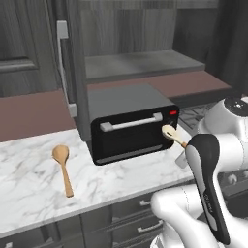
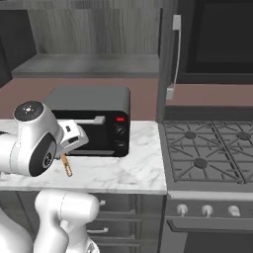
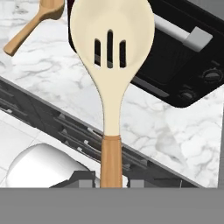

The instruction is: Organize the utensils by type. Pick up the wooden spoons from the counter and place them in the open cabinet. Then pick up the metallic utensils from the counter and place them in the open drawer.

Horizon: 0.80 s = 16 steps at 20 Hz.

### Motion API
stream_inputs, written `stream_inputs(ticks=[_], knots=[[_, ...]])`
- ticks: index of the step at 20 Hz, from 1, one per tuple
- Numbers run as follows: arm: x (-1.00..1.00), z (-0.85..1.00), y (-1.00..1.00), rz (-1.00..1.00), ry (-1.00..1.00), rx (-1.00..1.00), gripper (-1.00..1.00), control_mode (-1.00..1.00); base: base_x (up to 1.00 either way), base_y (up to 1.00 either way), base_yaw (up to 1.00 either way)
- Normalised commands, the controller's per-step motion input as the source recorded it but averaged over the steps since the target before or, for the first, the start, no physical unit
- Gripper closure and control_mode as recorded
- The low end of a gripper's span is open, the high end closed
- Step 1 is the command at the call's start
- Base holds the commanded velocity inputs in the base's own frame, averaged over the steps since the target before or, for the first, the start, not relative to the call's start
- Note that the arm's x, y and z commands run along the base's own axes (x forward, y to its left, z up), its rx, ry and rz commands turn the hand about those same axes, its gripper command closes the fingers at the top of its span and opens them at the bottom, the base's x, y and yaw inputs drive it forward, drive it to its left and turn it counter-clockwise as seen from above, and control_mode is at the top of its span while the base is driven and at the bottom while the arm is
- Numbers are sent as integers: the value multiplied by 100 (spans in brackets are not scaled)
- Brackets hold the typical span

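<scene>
The gripper pinches the slotted spoon by its orange-brown handle and holds it in the air in front of the toaster oven, clear of the counter. In the hand view the spoon stands straight up from the bottom edge, its pale cream bowl, cut with three slots, set against the oven's dark door and silver bar handle. In the right base view the handle's lower end pokes out beneath the arm's white wrist, above the marble. The second wooden spoon, all mid-brown with a broad bowl, lies flat on the counter well to the left of the oven, bowl toward the wall and handle toward the front edge; the hand view catches it in its top left corner. Behind and above the oven the cabinet stands open, its grey inner shelf bare of spoons and its door swung out edge-on, with the long silver bar handle showing. To the right of the counter sits a gas stove with dark grates, with knobs along its front. Dark grey drawers run below the counter edge.
</scene>
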Motion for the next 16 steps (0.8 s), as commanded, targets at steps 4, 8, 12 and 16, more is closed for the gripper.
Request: stream_inputs(ticks=[4,8,12,16], knots=[[0,0,0,0,0,0,100,100,20,-6,17],[0,0,0,0,0,0,100,100,28,0,20],[0,0,0,0,0,0,100,100,26,0,20],[0,0,0,0,0,0,100,100,17,0,18]])
